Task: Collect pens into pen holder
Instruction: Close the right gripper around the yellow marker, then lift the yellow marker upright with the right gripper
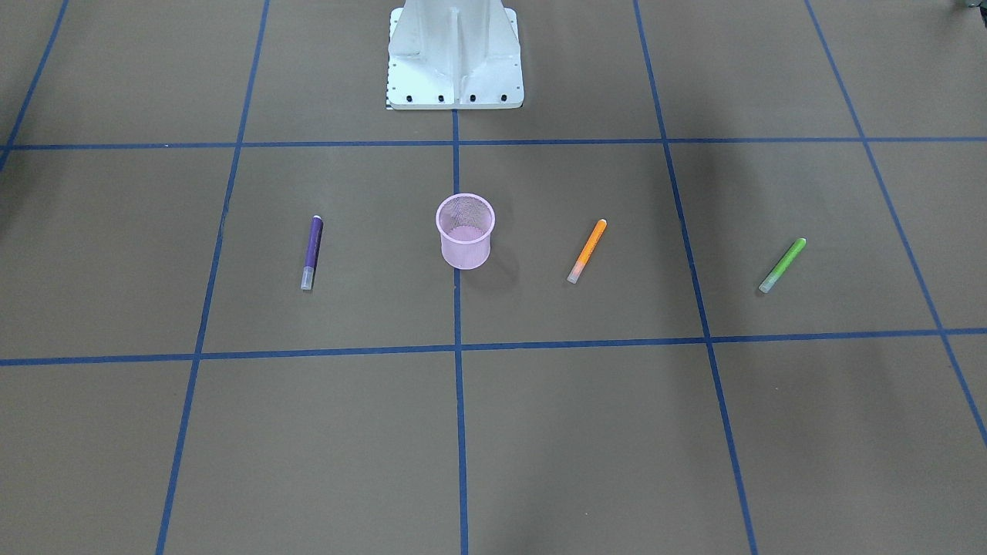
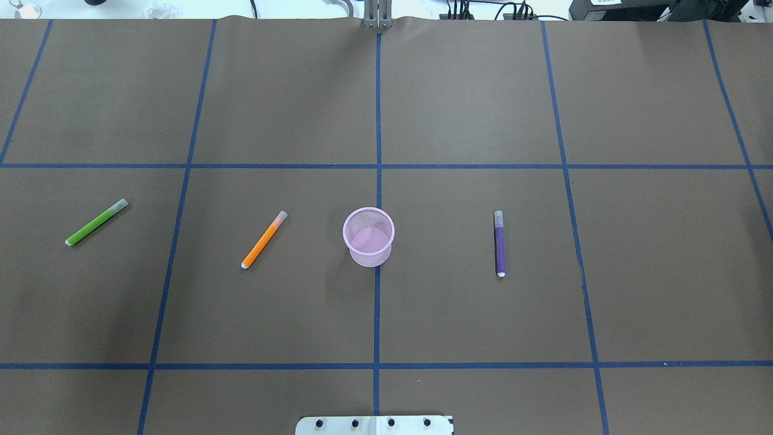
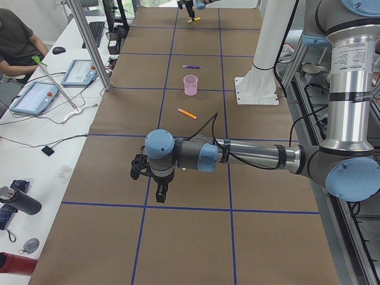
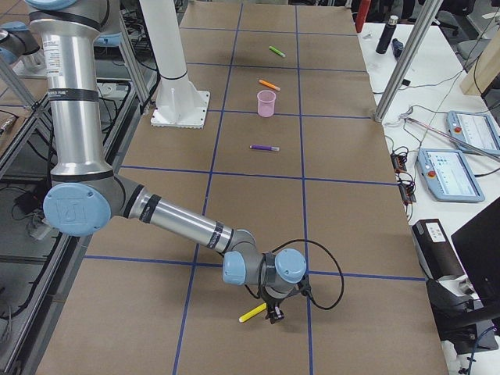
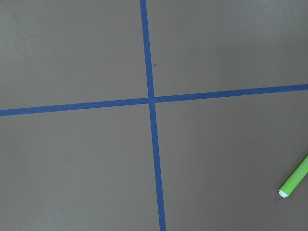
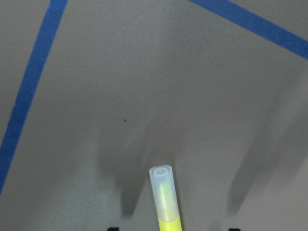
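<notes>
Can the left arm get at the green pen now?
Probably yes. The slim green pen lies flat on open table, at the edge of the left wrist view, and nothing stands between it and the left gripper.

Work cell surroundings, soft even light.
The table [image 2: 471, 90] wears brown paper, ruled into large squares by blue tape lines [image 2: 378, 121]. In the exterior left view a white side bench [image 3: 35, 127] runs down the left edge. It carries teach pendants [image 3: 79, 72], cables and, lower left, a dark bottle [image 3: 22, 203]. An aluminium post [image 3: 89, 44] stands at its edge, and a seated person [image 3: 15, 41] is at upper left.
</notes>
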### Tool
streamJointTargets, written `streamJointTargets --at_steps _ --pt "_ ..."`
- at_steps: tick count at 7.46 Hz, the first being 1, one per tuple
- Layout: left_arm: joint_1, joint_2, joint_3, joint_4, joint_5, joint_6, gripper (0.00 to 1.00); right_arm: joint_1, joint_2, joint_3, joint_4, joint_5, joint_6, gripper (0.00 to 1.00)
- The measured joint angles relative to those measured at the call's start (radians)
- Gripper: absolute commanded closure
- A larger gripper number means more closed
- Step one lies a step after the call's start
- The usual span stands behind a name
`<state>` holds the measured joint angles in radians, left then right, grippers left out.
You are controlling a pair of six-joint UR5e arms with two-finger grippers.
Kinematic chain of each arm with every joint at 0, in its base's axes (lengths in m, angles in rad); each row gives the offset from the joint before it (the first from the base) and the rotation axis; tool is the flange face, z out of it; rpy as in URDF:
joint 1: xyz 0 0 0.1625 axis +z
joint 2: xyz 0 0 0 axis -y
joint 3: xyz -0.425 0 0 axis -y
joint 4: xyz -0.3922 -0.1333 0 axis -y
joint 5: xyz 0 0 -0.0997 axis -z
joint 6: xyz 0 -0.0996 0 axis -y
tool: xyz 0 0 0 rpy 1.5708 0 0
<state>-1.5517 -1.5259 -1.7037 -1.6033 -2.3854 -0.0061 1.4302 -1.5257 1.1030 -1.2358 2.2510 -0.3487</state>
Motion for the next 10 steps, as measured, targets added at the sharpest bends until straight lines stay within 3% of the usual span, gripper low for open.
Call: streamJointTargets --at_steps 4,6,8,10 --pt "-0.001 0.000 -0.003 0.000 0.000 -0.001 0.00 -0.013 -0.001 -0.014 -0.001 -0.003 -0.002 0.28" --pt "-0.001 0.000 -0.005 0.000 0.000 -0.001 0.00 -0.018 0.003 -0.018 -0.001 -0.004 -0.004 0.53" --pt "-0.001 0.001 -0.005 0.000 0.000 -0.002 0.00 -0.019 0.004 -0.022 -0.001 -0.005 -0.004 0.64" --pt "-0.001 0.001 -0.005 0.000 0.000 -0.002 0.00 -0.019 0.004 -0.028 0.000 -0.004 -0.003 1.00"
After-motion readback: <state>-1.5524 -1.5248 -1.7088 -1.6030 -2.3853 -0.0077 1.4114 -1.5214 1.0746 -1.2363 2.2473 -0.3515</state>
